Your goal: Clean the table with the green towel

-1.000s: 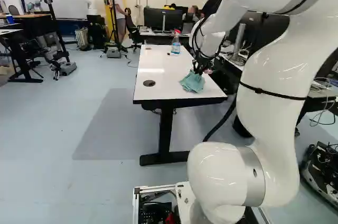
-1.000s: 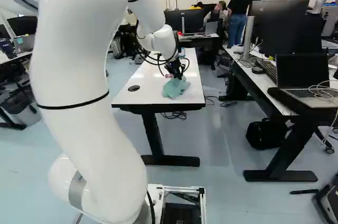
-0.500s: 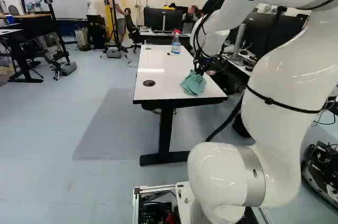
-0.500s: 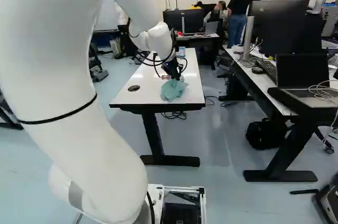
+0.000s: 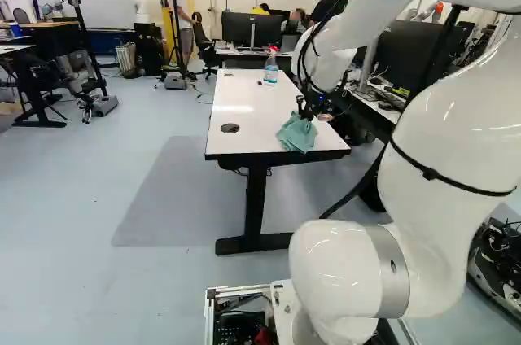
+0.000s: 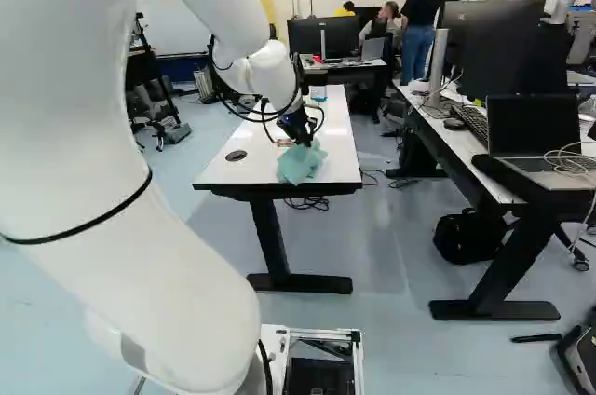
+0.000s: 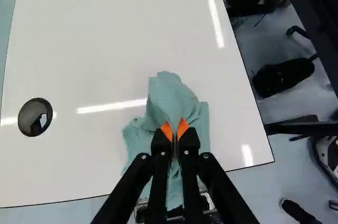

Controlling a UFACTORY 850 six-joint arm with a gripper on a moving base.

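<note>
white table (image 7: 79, 34) below | my gripper (image 7: 175, 129) pinches the green towel (image 7: 170, 93) | wiping step, i judge | next: press and sweep

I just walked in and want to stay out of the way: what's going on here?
The robot arm's gripper is shut on a green towel, which lies bunched on the white table near the end closest to the base. It seems to be wiping. A spray bottle stands farther down the table.

arm (image 5: 435, 137) cut off, towel (image 7: 170, 94) partly hidden
</note>
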